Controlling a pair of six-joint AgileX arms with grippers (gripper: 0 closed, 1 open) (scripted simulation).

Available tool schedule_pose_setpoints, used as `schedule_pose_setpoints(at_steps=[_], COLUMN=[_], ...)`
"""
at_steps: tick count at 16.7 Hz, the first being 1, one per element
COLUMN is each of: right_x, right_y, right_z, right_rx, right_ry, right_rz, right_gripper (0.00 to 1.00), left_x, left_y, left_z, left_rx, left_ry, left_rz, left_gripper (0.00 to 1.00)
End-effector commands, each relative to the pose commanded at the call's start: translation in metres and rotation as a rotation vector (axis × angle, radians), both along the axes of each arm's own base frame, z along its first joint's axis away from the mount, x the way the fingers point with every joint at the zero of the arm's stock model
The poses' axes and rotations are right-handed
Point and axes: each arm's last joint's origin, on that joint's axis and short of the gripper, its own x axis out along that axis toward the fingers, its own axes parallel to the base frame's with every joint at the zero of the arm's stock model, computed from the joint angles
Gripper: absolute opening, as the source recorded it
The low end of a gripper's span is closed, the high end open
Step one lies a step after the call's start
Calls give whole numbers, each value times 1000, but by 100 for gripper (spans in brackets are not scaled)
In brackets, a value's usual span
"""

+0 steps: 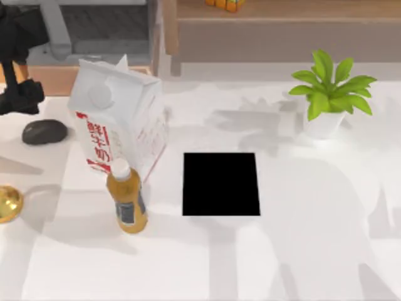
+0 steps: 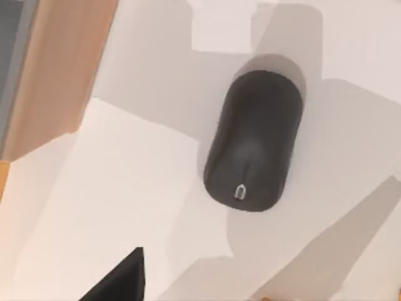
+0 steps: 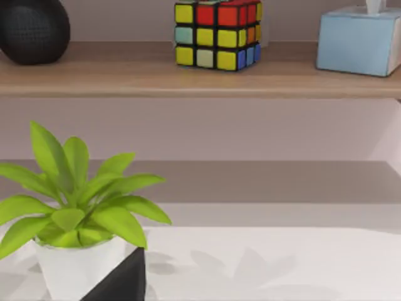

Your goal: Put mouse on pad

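Observation:
The mouse [image 1: 44,132] is a dark oval pebble lying on the white table at the far left, beside the milk carton. It shows close up as the mouse [image 2: 254,147] in the left wrist view, with bare table all around it. My left gripper [image 1: 22,97] hangs just behind and above it, not touching it. The pad [image 1: 221,184] is a flat black near-square at the table's middle with nothing on it. A dark corner of my right gripper [image 3: 119,282] shows in the right wrist view, close to the potted plant.
A tall white milk carton [image 1: 119,119] and an orange bottle [image 1: 127,200] stand between the mouse and the pad. A gold round object [image 1: 7,204] lies at the left edge. A potted plant [image 1: 329,100] stands back right. A shelf behind holds a colour cube [image 3: 216,34].

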Motion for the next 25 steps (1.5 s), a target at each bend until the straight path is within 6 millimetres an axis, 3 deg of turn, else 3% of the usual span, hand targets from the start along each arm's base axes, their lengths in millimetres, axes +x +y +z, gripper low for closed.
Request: schedule_pose_setpoints(at_steps=[4,8,16,25], right_x=[0,0,0,0], right_y=[0,0,0,0], right_z=[0,0,0,0], right_rx=[0,0,0,0], right_ry=[0,0,0,0], right_rz=[0,0,0,0], right_gripper=[100,100,100,100], left_x=[37,52,52,44], left_y=[1,14,14,14], left_z=[-32,-46,-49,-110], left_rx=[36,51,53,53], left_ry=[142,192,191,195], left_rz=[-151,-179,-179,-176], left_gripper=[100,100,100,100])
